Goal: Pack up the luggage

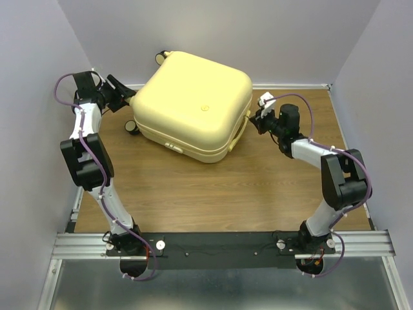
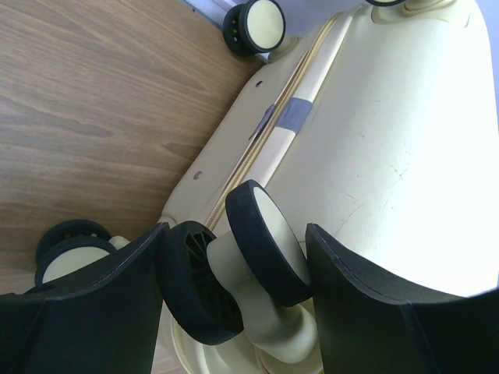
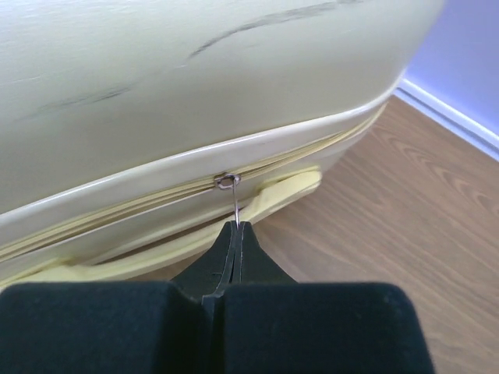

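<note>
light: bright, even | shadows: soft | luggage [image 2: 405,117] shell washed pale at left wrist | foreground: perhaps slightly blurred

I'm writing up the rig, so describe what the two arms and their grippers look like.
Both the left arm and right arm have white tubular links between boxy black joint housings, with a purple cable looped along each. The left gripper and right gripper are matte black.
</note>
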